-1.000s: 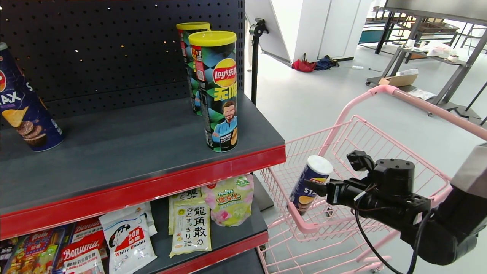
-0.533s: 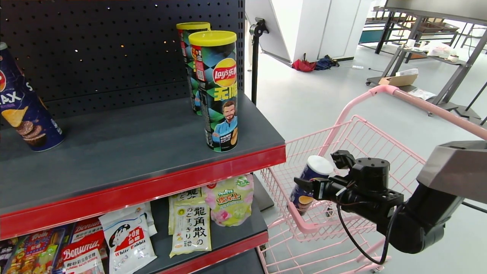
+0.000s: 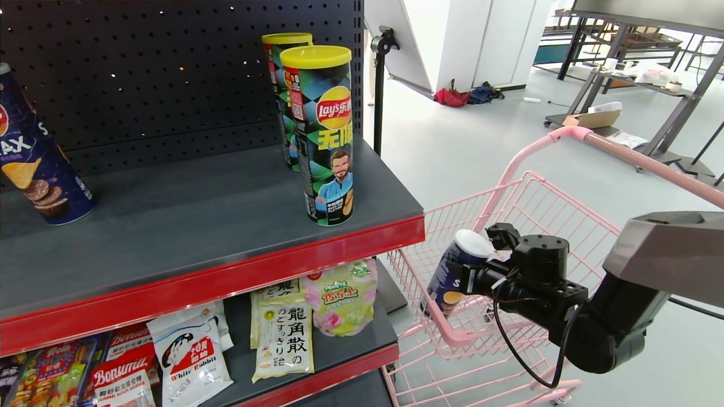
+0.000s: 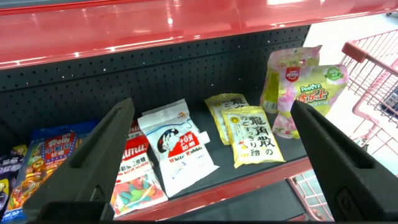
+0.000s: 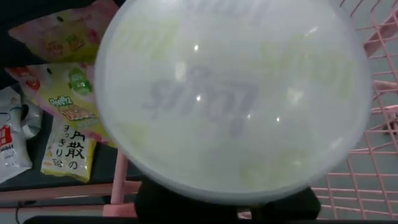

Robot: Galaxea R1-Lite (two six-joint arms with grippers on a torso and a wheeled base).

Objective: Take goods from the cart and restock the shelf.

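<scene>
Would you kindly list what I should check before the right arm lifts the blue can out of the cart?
1. Right gripper at the blue can: ok.
2. Hold on the can secure: cannot tell.
3. Can upright: not ok; it tilts inside the pink cart.
4. Free space on the upper shelf: ok, bare left of the yellow-lidded cans.
5. Left gripper out of the way: ok, open, facing the lower shelf.

Two yellow-lidded cans (image 3: pixel 325 141), two blue cans (image 3: pixel 34 164) — four cans altogether — and one pink cart (image 3: pixel 571 133).
</scene>
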